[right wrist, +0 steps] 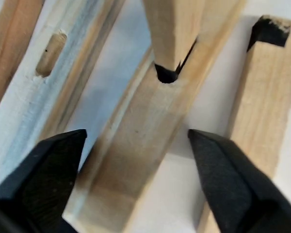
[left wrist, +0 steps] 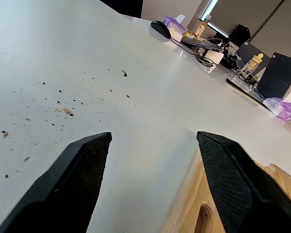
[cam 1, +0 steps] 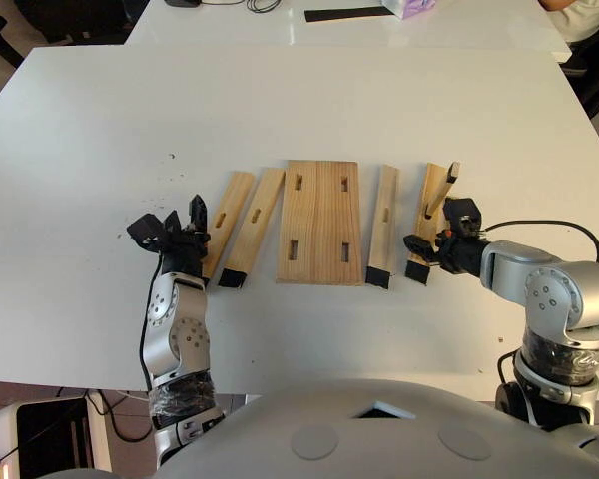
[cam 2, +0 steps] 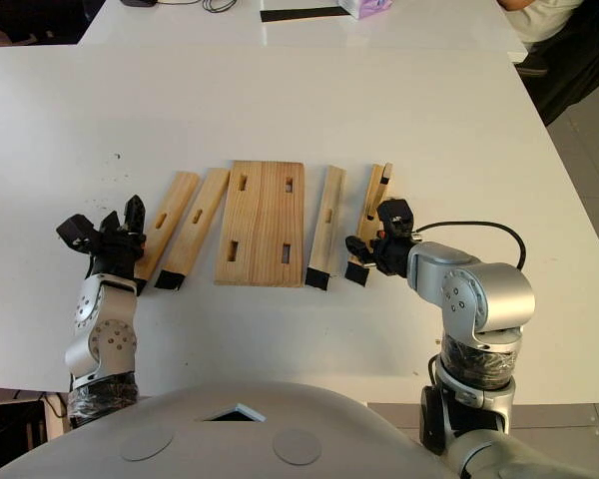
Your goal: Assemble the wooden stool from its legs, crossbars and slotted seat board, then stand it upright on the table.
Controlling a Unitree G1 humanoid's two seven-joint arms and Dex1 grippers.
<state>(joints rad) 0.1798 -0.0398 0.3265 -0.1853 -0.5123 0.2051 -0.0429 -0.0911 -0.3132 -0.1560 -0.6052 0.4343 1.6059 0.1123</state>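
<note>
Slotted seat board [cam 1: 319, 222] lies flat at table [cam 1: 280, 110] centre, light wood with four small slots. Two legs lie flat just left of it: far-left leg [cam 1: 230, 215] and second leg [cam 1: 255, 222], both slanted, each with one slot; the second has a black near tip. Third leg [cam 1: 383, 225] lies just right of the board, black near tip. Rightmost leg [cam 1: 424, 228] lies beside it, with a short crossbar [cam 1: 444, 188] tilted up from its slot.
</note>
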